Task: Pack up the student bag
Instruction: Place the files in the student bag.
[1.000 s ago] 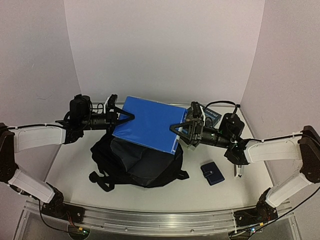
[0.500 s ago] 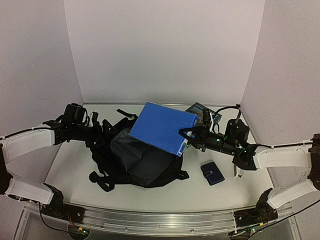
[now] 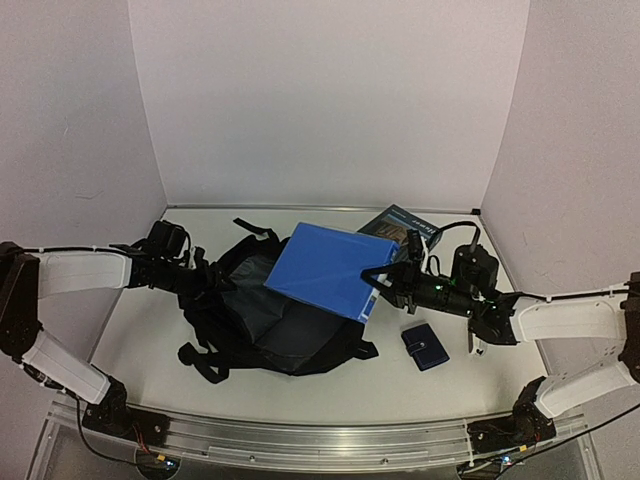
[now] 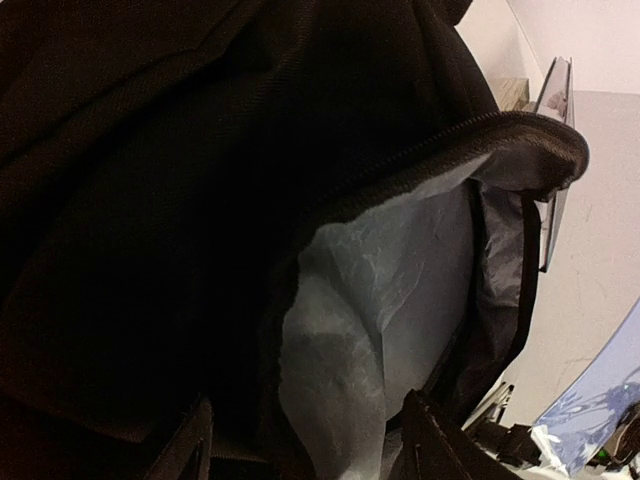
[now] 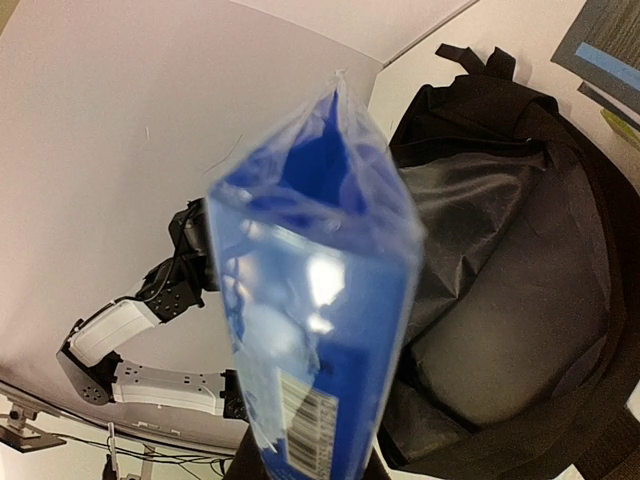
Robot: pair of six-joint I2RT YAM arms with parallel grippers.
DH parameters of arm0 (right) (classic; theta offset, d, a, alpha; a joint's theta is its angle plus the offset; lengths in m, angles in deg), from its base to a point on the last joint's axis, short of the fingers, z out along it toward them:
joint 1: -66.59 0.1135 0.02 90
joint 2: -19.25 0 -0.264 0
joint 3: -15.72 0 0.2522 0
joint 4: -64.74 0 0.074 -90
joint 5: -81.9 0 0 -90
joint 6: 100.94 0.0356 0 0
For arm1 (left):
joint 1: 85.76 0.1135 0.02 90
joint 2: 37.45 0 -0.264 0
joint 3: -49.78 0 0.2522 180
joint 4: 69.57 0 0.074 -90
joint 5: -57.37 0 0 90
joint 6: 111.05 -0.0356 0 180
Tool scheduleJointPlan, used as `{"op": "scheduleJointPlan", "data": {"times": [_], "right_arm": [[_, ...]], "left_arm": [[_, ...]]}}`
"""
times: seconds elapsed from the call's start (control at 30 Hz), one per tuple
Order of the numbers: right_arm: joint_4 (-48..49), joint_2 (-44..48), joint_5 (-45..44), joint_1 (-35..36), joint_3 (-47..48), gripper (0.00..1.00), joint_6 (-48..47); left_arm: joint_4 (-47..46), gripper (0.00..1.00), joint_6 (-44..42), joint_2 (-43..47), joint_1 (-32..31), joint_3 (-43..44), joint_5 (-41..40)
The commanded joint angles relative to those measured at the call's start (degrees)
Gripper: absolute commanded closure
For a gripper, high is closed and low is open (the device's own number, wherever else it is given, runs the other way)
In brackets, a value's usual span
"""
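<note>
- White table (image 3: pixel 140 340) carries everything; its near edge is cut off behind the arms' mounting rail.
- Black fabric of the student bag (image 3: pixel 270 330) lies slumped in the middle of the table with its mouth open and grey lining showing. Its far right part is hidden under the blue folder (image 3: pixel 325 265). In the left wrist view the bag (image 4: pixel 150 200) fills the frame, mostly too dark to read.
- Held tilted above the bag's right half, the folder is in a clear sleeve with a barcode (image 5: pixel 310 300) and blocks much of the right wrist view.
- Behind the bag to the right, a dark book (image 3: pixel 400 222) lies flat, its near corner covered by the folder.
- At the bag's right side, the right gripper (image 3: pixel 383 282) is clamped on the folder's right edge.
- At the bag's left rim, the left gripper (image 3: pixel 205 280) has fingers (image 4: pixel 190 450) apart with lining between them; whether they pinch it cannot be told.
- Right of the bag, apart from it, lies a small dark-blue wallet (image 3: pixel 426 346).
</note>
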Motion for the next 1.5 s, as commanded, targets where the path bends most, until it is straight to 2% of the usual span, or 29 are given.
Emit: {"op": "scheduleJointPlan", "data": {"times": [0.0,0.07,0.17,0.23,0.37,0.53,1.0,1.1,1.47], "right_arm": [[1.35,2.99,0.13,0.25,-0.46,1.00,1.72],[0.71,3.53,0.21,0.22,-0.94,1.00,2.66],[-1.42,4.30,-0.39,0.22,-1.41,1.00,5.37],[-3.54,4.64,-1.00,0.22,-1.81,1.00,7.50],[-5.81,4.41,-1.10,0.26,-2.82,1.00,11.59],[-12.49,2.37,-0.18,0.26,-1.13,1.00,11.31],[-13.72,-0.88,-4.32,0.37,-0.14,1.00,16.05],[-12.14,-2.16,-4.32,0.41,1.08,1.00,16.23],[3.85,-9.12,-2.93,0.40,2.60,1.00,21.21]], "left_arm": [[-6.62,0.40,0.37,-1.84,0.21,2.43,2.65],[-8.41,0.53,0.87,-2.85,0.30,2.48,3.39],[-9.89,0.87,0.86,-3.45,0.31,3.30,4.29],[-12.94,0.98,0.42,-2.26,0.31,2.77,5.13],[-18.12,1.00,-2.12,1.55,0.31,1.85,7.80],[-20.46,1.00,-4.80,4.87,0.31,2.38,10.42],[-33.78,1.00,-4.14,7.28,0.27,0.87,19.57],[-37.21,1.00,-2.51,5.97,0.22,1.53,22.61],[-37.27,1.00,-3.30,6.19,0.18,3.32,25.18]]}}
